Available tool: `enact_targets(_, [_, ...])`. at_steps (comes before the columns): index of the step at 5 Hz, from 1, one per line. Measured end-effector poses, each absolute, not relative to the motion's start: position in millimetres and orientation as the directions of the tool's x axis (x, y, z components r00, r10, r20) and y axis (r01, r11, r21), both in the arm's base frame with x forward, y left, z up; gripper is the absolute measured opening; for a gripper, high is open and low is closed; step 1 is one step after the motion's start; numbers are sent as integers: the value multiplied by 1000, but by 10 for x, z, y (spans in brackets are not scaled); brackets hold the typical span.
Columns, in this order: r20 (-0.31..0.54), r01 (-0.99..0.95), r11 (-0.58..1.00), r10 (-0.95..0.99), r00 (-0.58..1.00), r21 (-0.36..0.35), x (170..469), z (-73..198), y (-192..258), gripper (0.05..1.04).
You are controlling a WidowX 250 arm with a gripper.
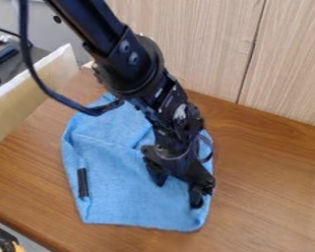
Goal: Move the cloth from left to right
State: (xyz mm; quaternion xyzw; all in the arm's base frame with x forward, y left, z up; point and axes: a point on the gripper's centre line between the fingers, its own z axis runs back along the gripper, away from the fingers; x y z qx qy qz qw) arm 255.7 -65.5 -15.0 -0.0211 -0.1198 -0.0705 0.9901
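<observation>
So I've got the hand [178, 191] over the near right part of the blue cloth [124, 197], fingers apart. Looks like the tips might be touching the fabric, but I honestly can't tell from this angle. The cloth is lying left of the middle on the wood counter [272, 182], a bit rumpled, with a small black strip [82, 183] on its left side.

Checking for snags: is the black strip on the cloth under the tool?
No, the black strip lies near the left side of the cloth, while the tool is over its right.
</observation>
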Motion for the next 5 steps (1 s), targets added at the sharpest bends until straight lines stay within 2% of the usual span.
enact_targets(1, [250, 128, 991, -116, 961, -33, 2572, -63, -613, 999])
enact_targets(3, [334, 148, 988, -126, 934, -42, 2621, 304, -654, 999])
enact_targets(5, [413, 151, 987, -117, 903, -52, 2521, 705, -563, 999])
